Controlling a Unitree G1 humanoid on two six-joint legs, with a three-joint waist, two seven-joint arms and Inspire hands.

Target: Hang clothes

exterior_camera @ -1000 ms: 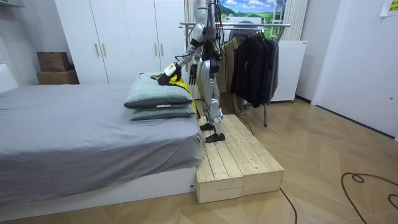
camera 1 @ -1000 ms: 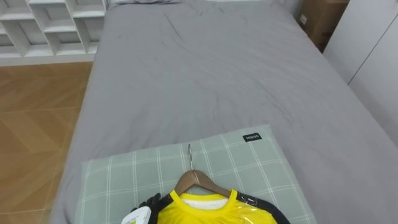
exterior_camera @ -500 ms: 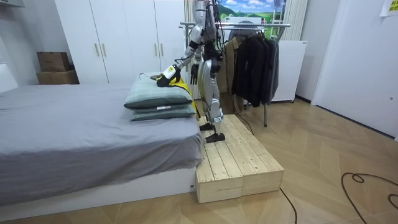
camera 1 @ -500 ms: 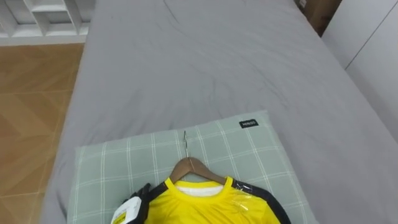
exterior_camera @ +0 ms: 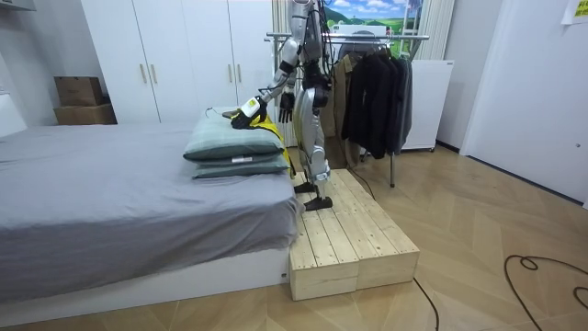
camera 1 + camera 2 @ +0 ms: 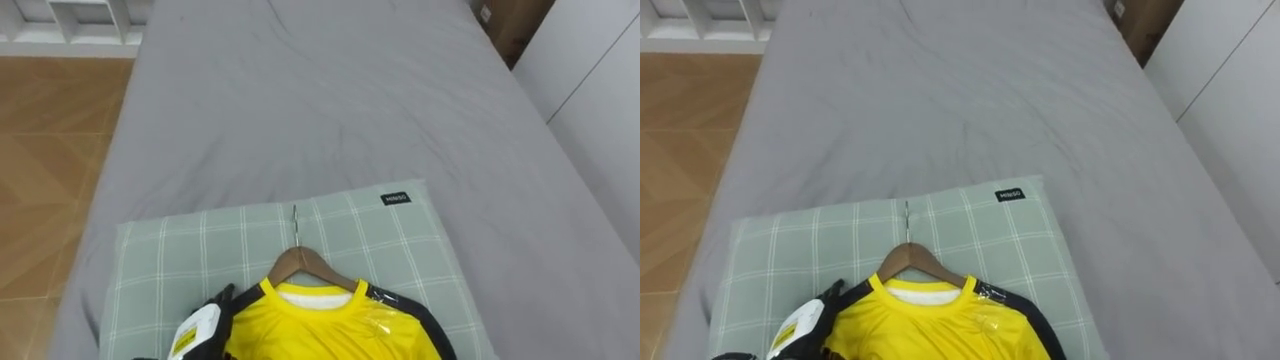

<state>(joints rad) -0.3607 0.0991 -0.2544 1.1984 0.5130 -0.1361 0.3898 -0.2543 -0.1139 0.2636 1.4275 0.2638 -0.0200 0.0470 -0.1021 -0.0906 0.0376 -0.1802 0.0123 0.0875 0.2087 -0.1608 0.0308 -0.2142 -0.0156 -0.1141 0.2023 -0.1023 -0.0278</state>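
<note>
The robot stands on the pale wooden plank platform (image 5: 354, 241) at the end of the grey-sheeted bed (image 6: 320, 110), facing the bed, just right of centre in the room view. Behind it, at upper centre, the metal clothes rack (image 5: 372, 38) is hung with dark garments (image 5: 377, 92).

Down in the eye views, the yellow shirt with black sleeves (image 6: 330, 330) lies at the bottom centre of the frame. It is threaded on a wooden hanger with a thin metal hook (image 6: 300, 262), and the hook points up the frame. Shirt and hanger both rest on the green checked pillow (image 6: 190, 255), which in the room view tops a second pillow (image 5: 241, 165) at the bed's near end.

The left hand (image 6: 200, 330) comes in at lower left, black with a white tag on its back. It is pressed against the shirt's shoulder. Whether it has actually closed on the cloth, I cannot tell.

The right hand (image 5: 287, 108) hangs by the robot's side in the room view, fingers loose and holding nothing.

Wooden flooring (image 6: 50, 150) fills the left edge, and white wardrobe doors (image 6: 600, 90) line the right.
</note>
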